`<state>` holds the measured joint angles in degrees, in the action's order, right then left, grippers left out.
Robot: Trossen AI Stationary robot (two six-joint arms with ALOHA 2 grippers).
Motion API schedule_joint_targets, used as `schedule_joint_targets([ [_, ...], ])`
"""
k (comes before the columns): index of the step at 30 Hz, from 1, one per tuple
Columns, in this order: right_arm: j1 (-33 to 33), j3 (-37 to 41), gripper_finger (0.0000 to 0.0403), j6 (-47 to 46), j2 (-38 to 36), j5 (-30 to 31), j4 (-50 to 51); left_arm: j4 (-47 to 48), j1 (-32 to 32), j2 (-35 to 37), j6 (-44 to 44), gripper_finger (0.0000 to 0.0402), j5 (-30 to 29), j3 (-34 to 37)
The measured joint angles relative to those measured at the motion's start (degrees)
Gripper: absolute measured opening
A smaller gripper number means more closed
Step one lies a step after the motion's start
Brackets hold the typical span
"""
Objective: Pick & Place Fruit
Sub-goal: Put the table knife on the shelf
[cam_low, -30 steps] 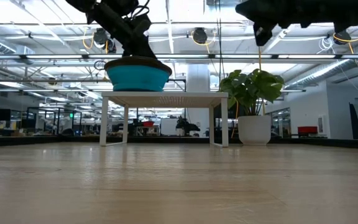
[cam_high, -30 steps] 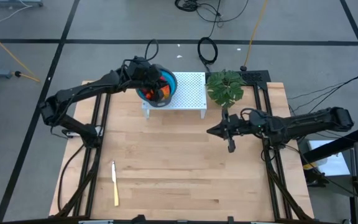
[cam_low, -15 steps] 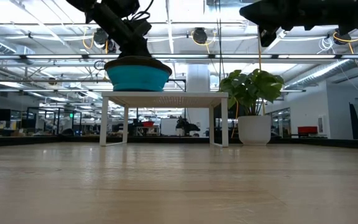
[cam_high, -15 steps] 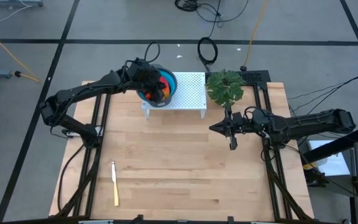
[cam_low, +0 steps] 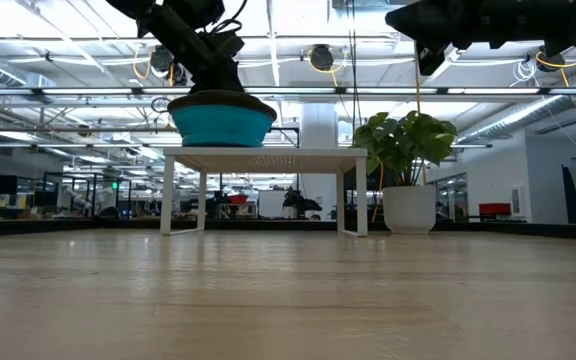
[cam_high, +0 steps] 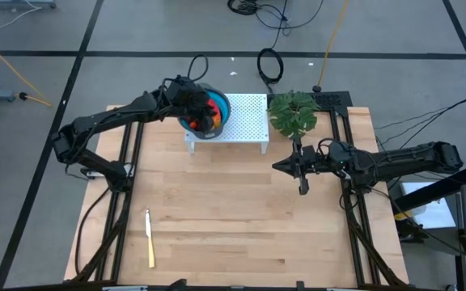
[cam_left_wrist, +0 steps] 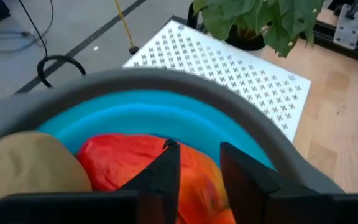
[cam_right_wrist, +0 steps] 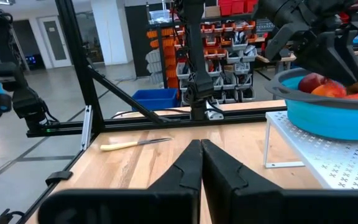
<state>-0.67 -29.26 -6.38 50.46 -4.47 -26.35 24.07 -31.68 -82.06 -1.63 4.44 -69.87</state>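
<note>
The left gripper [cam_left_wrist: 199,171] has parted its jaws narrowly over the red-orange fruit [cam_left_wrist: 142,165] inside the blue bowl [cam_high: 219,107]. Beyond the bowl's white stand [cam_high: 245,121], the right gripper [cam_high: 301,189] stays shut, empty.

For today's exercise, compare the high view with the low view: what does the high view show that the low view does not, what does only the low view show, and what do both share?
Only the high view: the fruit inside the bowl, the knife lying near the table's front left, and the right claw held over bare wood.

Only the low view: the rack's back legs, the plant's white pot, and the room behind the table.

Both: the blue bowl on the white rack, the plant beside it, the left arm reaching into the bowl, and the wooden table.
</note>
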Motion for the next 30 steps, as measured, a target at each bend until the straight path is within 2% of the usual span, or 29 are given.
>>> schedule_joint_targets([
  [5,0.00,-0.02,0.0000,-0.33,0.00,-0.04,0.00,3.05,-0.10,1.12,-0.35,0.0142,0.07,-4.07],
  [10,0.00,-0.02,0.0000,-1.77,0.00,-0.04,0.01,15.16,3.41,4.02,-4.74,0.0158,0.82,-13.61],
  [13,0.00,-0.02,0.0000,-1.74,0.00,-0.04,0.01,21.27,7.46,6.01,-8.43,0.0154,0.03,-16.36],
  [19,0.00,-0.02,0.0000,-1.31,0.00,-0.04,0.01,31.21,16.19,9.82,-18.87,0.0134,0.03,-16.74],
  [30,0.00,-0.04,0.0000,-1.31,0.00,-0.04,0.02,46.98,32.16,10.72,-42.22,0.0116,-0.89,-16.67],
])
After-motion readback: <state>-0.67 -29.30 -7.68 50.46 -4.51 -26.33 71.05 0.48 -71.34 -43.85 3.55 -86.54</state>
